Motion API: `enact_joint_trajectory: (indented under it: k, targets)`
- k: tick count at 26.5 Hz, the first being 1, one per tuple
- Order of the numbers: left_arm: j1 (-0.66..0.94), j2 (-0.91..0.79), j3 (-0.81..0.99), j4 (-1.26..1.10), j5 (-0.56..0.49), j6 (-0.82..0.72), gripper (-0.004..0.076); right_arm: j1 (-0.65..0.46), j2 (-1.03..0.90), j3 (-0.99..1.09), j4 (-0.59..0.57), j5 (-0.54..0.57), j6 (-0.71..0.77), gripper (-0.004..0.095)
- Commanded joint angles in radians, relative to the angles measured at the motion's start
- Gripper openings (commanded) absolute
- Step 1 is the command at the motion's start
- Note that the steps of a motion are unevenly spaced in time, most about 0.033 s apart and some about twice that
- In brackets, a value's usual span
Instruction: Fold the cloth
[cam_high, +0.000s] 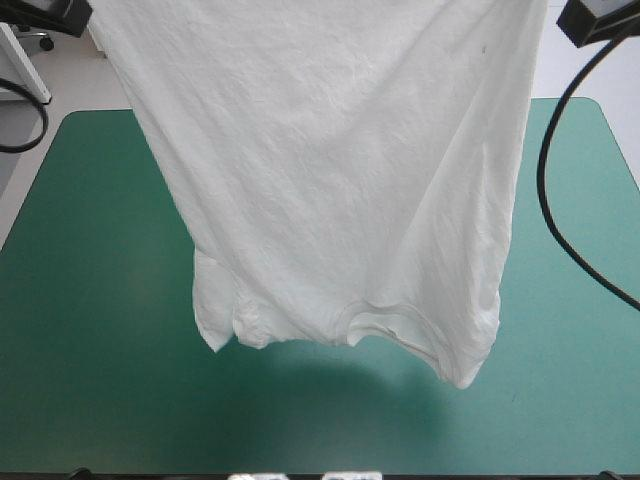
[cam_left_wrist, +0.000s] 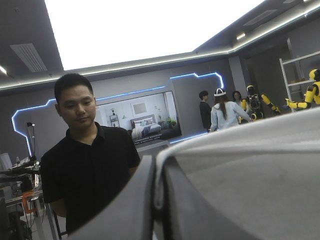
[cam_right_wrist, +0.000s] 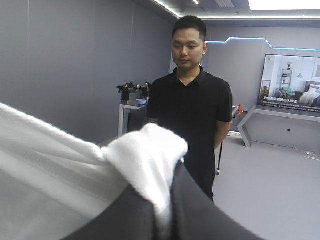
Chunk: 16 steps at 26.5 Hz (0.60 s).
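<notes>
The white T-shirt (cam_high: 330, 170) hangs spread wide over the table, held up by its top edge. Its collar (cam_high: 390, 322) and a sleeve (cam_high: 222, 315) dangle at the low end, above a shadow on the cover. In the left wrist view my left gripper (cam_left_wrist: 157, 165) is shut on the T-shirt (cam_left_wrist: 250, 180), a seam running between the black fingers. In the right wrist view my right gripper (cam_right_wrist: 167, 205) is shut on the T-shirt (cam_right_wrist: 50, 165), a bunched corner (cam_right_wrist: 150, 150) sticking up over the fingertips. Both grippers sit above the high view's top edge.
The teal-green cover (cam_high: 90, 300) stretches under the shirt and shows on both sides of it. The table's front edge (cam_high: 150, 470) lies a little beyond the shirt's low end.
</notes>
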Motion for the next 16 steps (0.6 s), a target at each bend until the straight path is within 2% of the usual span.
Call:
enact_joint_trajectory:
  k: [1, 5, 9, 11, 12, 14, 16]
  targets:
    - [0.001, 0.040, -0.022, 0.039, -0.125, -0.017, -0.0009, -0.007, 0.029, -0.013, -0.057, -0.092, 0.009, -0.0017]
    - [0.001, 0.118, -0.022, 0.089, -0.196, -0.051, -0.0009, -0.007, 0.103, -0.013, -0.130, -0.136, 0.054, -0.0017]
    - [0.040, 0.208, -0.026, 0.138, -0.299, -0.147, -0.0008, -0.007, 0.186, -0.013, -0.230, -0.195, 0.126, -0.0017]
    - [0.090, 0.253, -0.026, 0.131, -0.391, -0.225, -0.0008, -0.010, 0.230, -0.015, -0.297, -0.249, 0.168, -0.0017]
    - [0.146, 0.291, -0.026, 0.131, -0.507, -0.321, -0.0009, -0.039, 0.265, -0.017, -0.329, -0.321, 0.194, -0.0017]
    - [0.216, 0.336, -0.057, 0.131, -0.619, -0.429, -0.0009, -0.117, 0.296, -0.017, -0.267, -0.417, 0.226, -0.0017]
    - [0.237, 0.378, -0.117, 0.131, -0.650, -0.475, -0.0009, -0.170, 0.313, -0.017, -0.210, -0.454, 0.226, -0.0017]
